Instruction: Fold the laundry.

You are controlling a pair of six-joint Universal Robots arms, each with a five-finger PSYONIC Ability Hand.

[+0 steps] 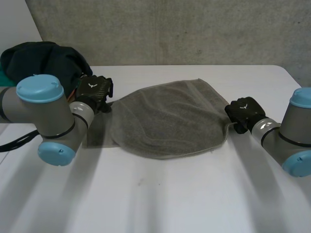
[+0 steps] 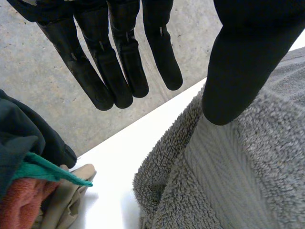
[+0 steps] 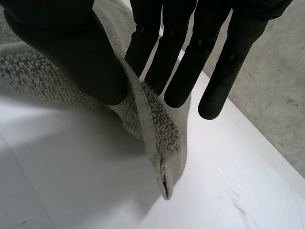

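A grey towel lies spread across the middle of the white table, stretched between my two hands. My left hand is at its left corner. In the left wrist view its fingers are straight and off the cloth, while the thumb rests on the towel's woven edge band. My right hand is at the towel's right corner. There the thumb and fingers pinch the towel, and the corner tip hangs just above the table.
A pile of other laundry, dark green on top, sits at the table's back left, close behind my left hand. In the left wrist view the pile shows teal, rust and beige cloth. A concrete wall runs behind the table.
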